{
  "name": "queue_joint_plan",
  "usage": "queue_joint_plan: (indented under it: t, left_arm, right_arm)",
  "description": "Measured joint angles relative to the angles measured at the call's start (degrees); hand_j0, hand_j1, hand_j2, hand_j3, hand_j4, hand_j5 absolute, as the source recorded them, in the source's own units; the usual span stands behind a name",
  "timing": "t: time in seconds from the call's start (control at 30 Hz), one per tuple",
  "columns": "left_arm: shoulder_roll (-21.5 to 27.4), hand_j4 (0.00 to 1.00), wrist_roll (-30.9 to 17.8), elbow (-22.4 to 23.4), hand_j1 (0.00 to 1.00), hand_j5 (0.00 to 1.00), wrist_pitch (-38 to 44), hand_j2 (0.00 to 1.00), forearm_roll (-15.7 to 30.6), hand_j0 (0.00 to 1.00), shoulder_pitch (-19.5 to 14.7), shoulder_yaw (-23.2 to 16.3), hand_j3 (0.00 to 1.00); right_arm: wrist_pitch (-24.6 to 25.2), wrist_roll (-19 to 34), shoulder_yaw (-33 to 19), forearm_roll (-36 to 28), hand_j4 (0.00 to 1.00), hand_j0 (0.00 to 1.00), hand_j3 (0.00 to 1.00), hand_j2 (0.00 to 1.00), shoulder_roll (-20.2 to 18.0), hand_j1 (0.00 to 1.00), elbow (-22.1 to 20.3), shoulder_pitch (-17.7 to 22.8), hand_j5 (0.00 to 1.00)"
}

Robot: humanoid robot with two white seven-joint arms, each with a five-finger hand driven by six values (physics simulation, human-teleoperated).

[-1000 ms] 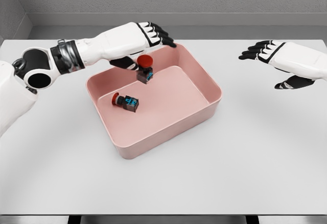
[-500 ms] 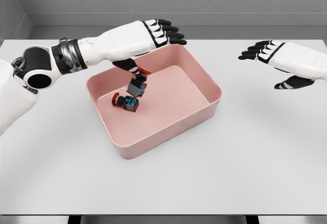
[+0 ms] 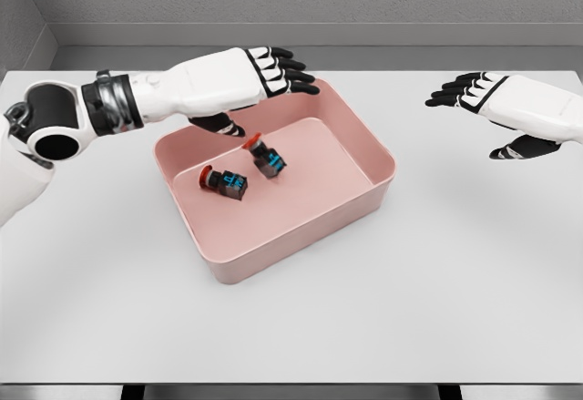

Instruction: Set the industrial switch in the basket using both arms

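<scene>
two industrial switches [image 3: 244, 170] lying in pink basket [image 3: 378, 177], frame centre. left hand [image 3: 264, 72] hovering spread, empty; right hand [image 3: 487, 99] idling wide, upper right. looking small, rigid, light; pinching by boxy body likely safest.

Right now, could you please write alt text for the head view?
Two industrial switches lie inside a pink basket on a white table. The open left hand hovers over the basket's far edge; the open right hand hovers at the right.
</scene>
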Motion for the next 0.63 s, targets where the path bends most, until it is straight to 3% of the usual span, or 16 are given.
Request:
queue_joint_plan:
  t: [0.33,0.47,0.63]
  left_arm:
    - [13.6,1.0,-0.1,2.1,1.0,1.0,0.0,1.0,9.0,1.0,2.9,0.8,1.0]
    - [17.5,1.0,0.2,5.7,1.0,1.0,0.0,1.0,10.6,1.0,3.9,1.3,1.0]
    - [21.3,1.0,0.3,8.3,1.0,1.0,0.0,1.0,11.2,1.0,7.8,3.5,1.0]
  right_arm:
    - [0.0,0.0,0.0,0.0,1.0,1.0,1.0,1.0,-0.1,1.0,0.0,0.0,1.0]
    - [0.0,0.0,0.0,0.0,1.0,1.0,1.0,1.0,-0.1,1.0,0.0,0.0,1.0]
    - [0.0,0.0,0.0,0.0,1.0,1.0,1.0,1.0,-0.2,1.0,0.0,0.0,1.0]
